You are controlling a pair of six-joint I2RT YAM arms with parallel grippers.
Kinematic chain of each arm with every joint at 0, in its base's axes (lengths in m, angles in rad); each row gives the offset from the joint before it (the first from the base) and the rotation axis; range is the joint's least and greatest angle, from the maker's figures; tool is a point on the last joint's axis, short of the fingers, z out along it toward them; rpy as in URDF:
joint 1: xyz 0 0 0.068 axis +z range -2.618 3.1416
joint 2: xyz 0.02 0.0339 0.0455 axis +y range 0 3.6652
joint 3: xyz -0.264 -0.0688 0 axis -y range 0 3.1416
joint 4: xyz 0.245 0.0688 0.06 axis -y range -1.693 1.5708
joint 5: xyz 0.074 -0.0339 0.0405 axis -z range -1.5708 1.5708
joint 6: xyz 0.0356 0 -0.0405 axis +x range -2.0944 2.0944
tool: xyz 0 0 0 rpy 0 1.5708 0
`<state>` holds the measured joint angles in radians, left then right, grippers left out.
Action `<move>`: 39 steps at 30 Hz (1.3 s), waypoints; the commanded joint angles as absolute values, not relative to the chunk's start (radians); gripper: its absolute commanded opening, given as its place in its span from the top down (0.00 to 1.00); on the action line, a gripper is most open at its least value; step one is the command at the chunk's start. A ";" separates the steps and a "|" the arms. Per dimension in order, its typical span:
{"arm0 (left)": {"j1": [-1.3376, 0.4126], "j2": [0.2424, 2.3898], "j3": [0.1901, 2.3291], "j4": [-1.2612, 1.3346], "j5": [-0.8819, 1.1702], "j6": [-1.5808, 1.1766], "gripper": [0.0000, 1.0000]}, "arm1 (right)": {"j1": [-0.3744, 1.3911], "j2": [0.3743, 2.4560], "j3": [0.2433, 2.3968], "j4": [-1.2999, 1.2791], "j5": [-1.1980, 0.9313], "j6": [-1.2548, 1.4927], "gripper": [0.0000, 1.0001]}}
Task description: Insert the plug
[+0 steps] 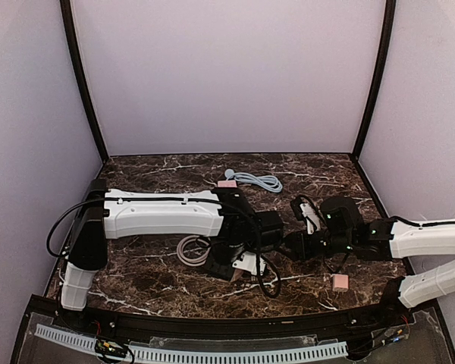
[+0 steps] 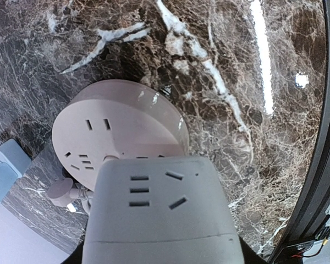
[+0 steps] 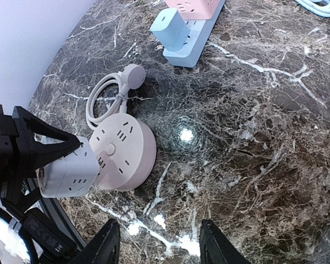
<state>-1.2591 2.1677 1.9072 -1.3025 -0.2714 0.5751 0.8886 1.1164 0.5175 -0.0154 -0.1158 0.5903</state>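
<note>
My left gripper point(image 1: 241, 258) is shut on a white cube socket adapter point(image 2: 159, 214), which fills the lower part of the left wrist view. The cube hangs just over the near edge of a round pale-pink socket hub point(image 2: 118, 124) that lies flat on the marble. In the right wrist view the cube point(image 3: 69, 170) overlaps the hub point(image 3: 124, 151) at its left side. The hub's round flat plug point(image 3: 133, 75) lies on its coiled white cable behind it. My right gripper point(image 3: 159, 226) is open and empty, above bare marble to the right of the hub.
A blue power strip point(image 3: 201, 41) with a light-blue adapter point(image 3: 173, 27) and a pink one on it lies at the back. A light-blue cable point(image 1: 259, 180) lies at the back centre. A small pink block point(image 1: 340, 282) sits front right.
</note>
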 commanded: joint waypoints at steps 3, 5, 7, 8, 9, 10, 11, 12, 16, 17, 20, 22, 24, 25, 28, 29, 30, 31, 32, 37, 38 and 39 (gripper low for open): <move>-1.255 2.161 1.877 -1.293 -0.241 0.587 0.99 | 0.882 1.106 0.507 -0.008 -0.122 0.603 0.52; -1.254 2.161 1.877 -1.290 -0.228 0.596 0.99 | 0.882 1.104 0.506 -0.010 -0.120 0.604 0.52; -1.252 2.162 1.879 -1.285 -0.224 0.604 0.99 | 0.882 1.102 0.505 -0.011 -0.120 0.604 0.52; -1.249 2.163 1.881 -1.284 -0.222 0.608 0.99 | 0.882 1.101 0.505 -0.010 -0.120 0.604 0.52; -1.247 2.163 1.887 -1.283 -0.219 0.610 0.99 | 0.882 1.101 0.505 -0.011 -0.118 0.604 0.52; -1.243 2.163 1.889 -1.281 -0.217 0.612 0.99 | 0.882 1.102 0.505 -0.010 -0.120 0.605 0.52; -1.241 2.163 1.895 -1.281 -0.208 0.614 0.99 | 0.882 1.102 0.505 -0.009 -0.121 0.605 0.52; -1.235 2.163 1.896 -1.277 -0.204 0.614 0.99 | 0.881 1.101 0.504 -0.009 -0.121 0.604 0.52; -1.214 2.168 1.904 -1.267 -0.171 0.603 0.99 | 0.882 1.106 0.505 -0.005 -0.121 0.604 0.52; -1.206 2.171 1.906 -1.266 -0.167 0.600 0.99 | 0.882 1.107 0.505 -0.005 -0.122 0.602 0.52; -1.190 2.175 1.920 -1.270 -0.138 0.586 0.99 | 0.881 1.111 0.508 -0.005 -0.123 0.599 0.52; -1.179 2.178 1.927 -1.274 -0.123 0.581 0.99 | 0.882 1.115 0.510 -0.005 -0.124 0.597 0.52; -1.168 2.184 1.937 -1.277 -0.110 0.579 0.99 | 0.882 1.120 0.512 -0.005 -0.127 0.595 0.52; -1.161 2.189 1.942 -1.282 -0.103 0.578 0.99 | 0.882 1.123 0.513 -0.005 -0.127 0.595 0.52; -1.152 2.203 1.962 -1.294 -0.086 0.584 0.99 | 0.882 1.131 0.515 -0.005 -0.132 0.593 0.52; -1.149 2.211 1.965 -1.303 -0.087 0.586 0.99 | 0.882 1.132 0.515 -0.005 -0.132 0.592 0.52; -1.147 2.215 1.969 -1.306 -0.092 0.595 0.99 | 0.882 1.133 0.516 -0.005 -0.133 0.592 0.52; -1.144 2.223 1.972 -1.310 -0.094 0.596 0.99 | 0.882 1.134 0.516 -0.005 -0.133 0.591 0.52; -1.141 2.228 1.982 -1.313 -0.088 0.596 0.99 | 0.882 1.136 0.516 -0.004 -0.133 0.590 0.52; -1.111 2.252 2.010 -1.347 -0.052 0.610 0.99 | 0.882 1.141 0.518 -0.004 -0.134 0.586 0.52; -1.108 2.259 2.010 -1.349 -0.053 0.614 0.99 | 0.882 1.143 0.517 0.008 -0.133 0.585 0.52; -1.109 2.262 2.012 -1.352 -0.057 0.618 0.99 | 0.882 1.145 0.519 0.020 -0.133 0.583 0.52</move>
